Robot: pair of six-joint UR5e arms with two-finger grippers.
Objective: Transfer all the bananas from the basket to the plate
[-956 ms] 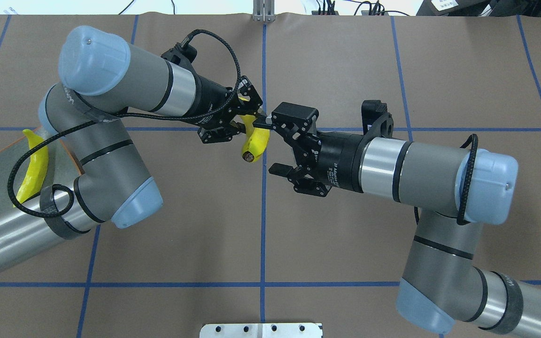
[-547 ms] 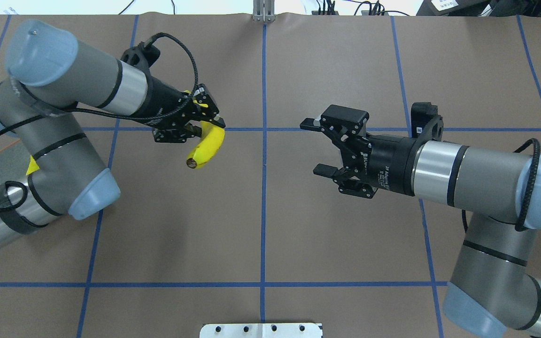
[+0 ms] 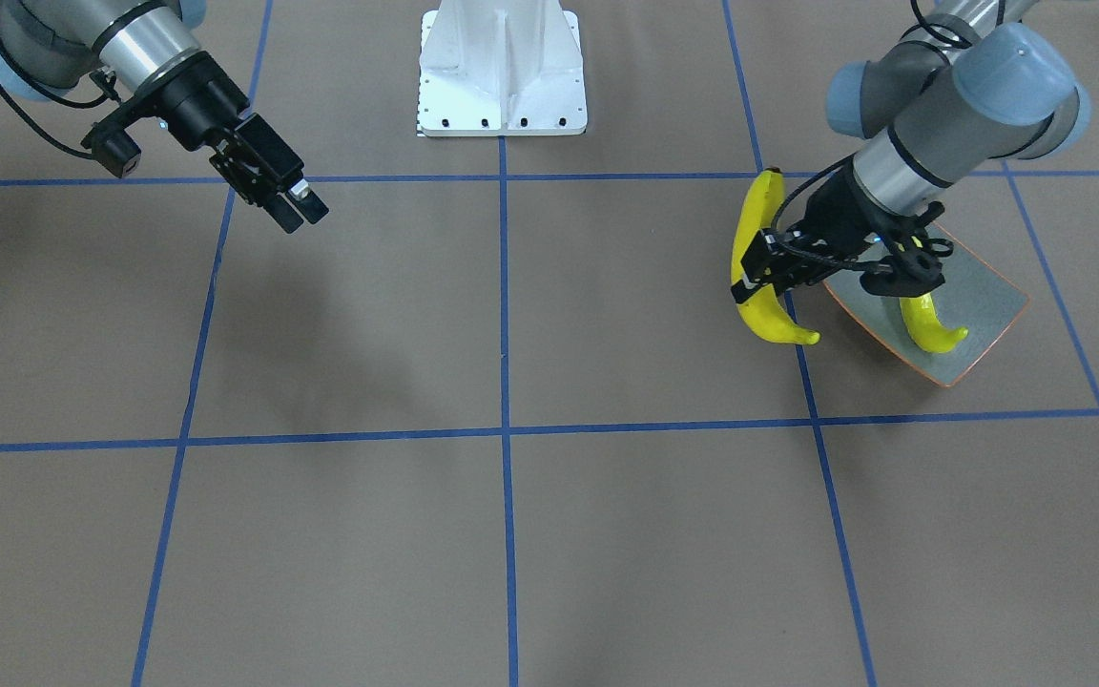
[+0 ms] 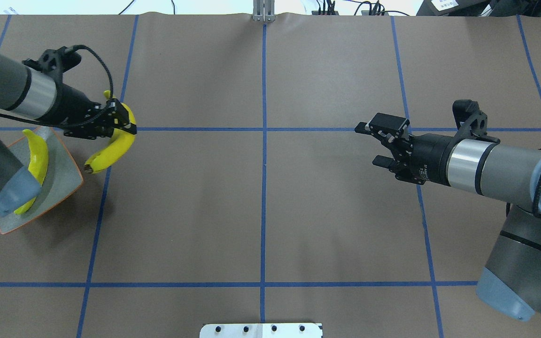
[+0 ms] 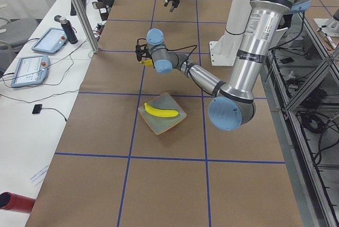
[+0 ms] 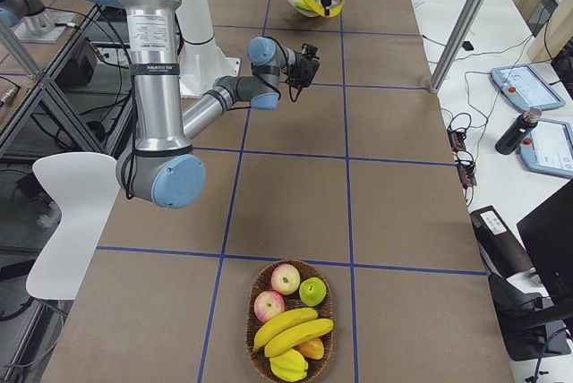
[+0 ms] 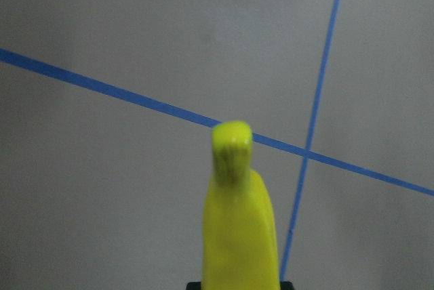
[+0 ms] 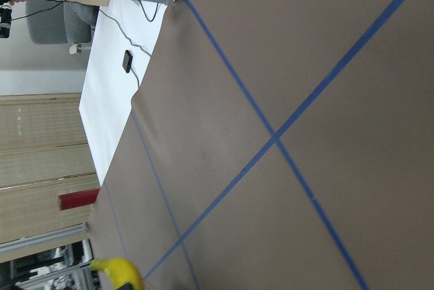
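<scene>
Change: a second ago both pincers met at mid-worktop, the left one already gripping the held banana [image 4: 112, 149]. It has since been carried far left, up to the plate [image 4: 66, 176], and the right arm has drawn back to the right.
Writing: there's lettering along the near arm's upright tube in the left side view, too small to read.
Held banana: seen from overhead, its long axis runs far to near. The curve bulges right, the stem is at the far end, and the dark tip is at the near end, just beside the plate's right edge.
Left pincer [image 4: 121, 123]: clenched across the held banana's far half.
Plate banana [image 4: 38, 157]: lies on the plate, lengthwise far to near, part of its middle hidden under the left arm's elbow.
Right pincer [image 4: 368, 144]: released and empty, fingers pointing left, well apart from the fruit.
Basket [image 6: 250, 325]: at the right end of the brown worktop [image 4: 195, 211]. It holds two more bananas [image 6: 288, 329] among apples.
</scene>
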